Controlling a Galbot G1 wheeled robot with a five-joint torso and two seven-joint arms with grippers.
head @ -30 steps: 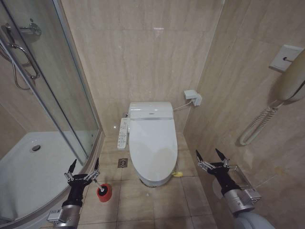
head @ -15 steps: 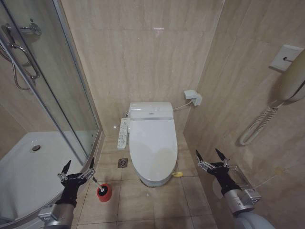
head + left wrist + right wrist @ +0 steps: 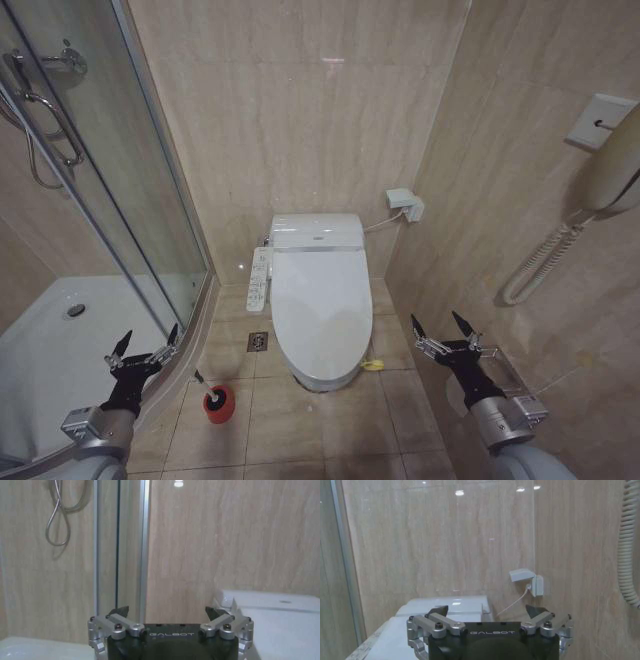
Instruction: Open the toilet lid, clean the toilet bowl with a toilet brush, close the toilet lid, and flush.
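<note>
Clearly neither pincer had anything in hand. The left gripper (image 3: 142, 349) hung low with its fingers spread wide and empty, out over the curved rim of the shower tray (image 3: 60, 350); its own camera showed the same splayed tips (image 3: 168, 614) facing the glass door frame and the tiled wall. Just off to its right and a little nearer the floor stood the toilet brush (image 3: 214, 398), upright in its red cup, the thin handle leaning up and back toward that gripper, which probably explains why the arm sat on that side.

The right gripper (image 3: 441, 329) was likewise open and empty, held close by the right-hand wall, likely parked clear of the work. Between the two, and farther ahead of both, the toilet lid (image 3: 321, 300) lay flat and shut over the toilet bowl (image 3: 322, 380), its long axis running from the tank at the back wall toward the robot. By my judgement the lid's opening had not begun.
</note>
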